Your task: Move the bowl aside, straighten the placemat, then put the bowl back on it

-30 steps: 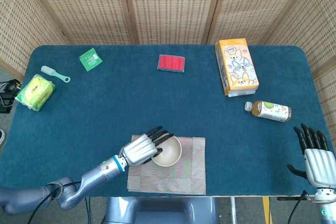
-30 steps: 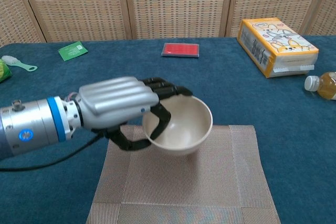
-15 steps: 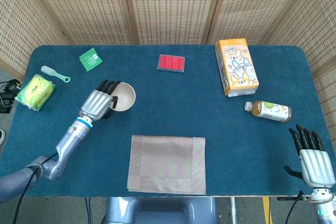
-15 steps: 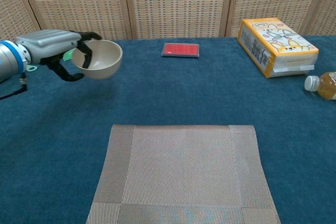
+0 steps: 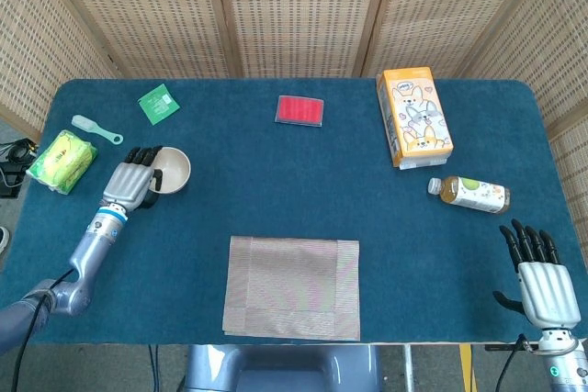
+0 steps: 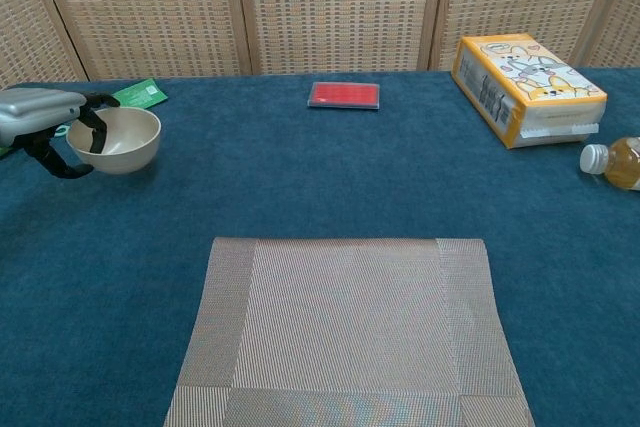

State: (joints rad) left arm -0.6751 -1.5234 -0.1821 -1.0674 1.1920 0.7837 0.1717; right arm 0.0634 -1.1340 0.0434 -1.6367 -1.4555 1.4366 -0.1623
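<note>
Around bowl (image 5: 172, 170) rim, left hand (image 5: 131, 185).

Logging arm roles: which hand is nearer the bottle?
Right. The right hand sits just below the bottle; the left hand holds the bowl across the table.

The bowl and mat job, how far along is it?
Done: the bowl is off the placemat, over at the table's left side. In hand: the left hand grips the bowl's rim. Left: letting go, straightening the placemat, which sits slightly askew, then returning the bowl. The right hand waits open.
</note>
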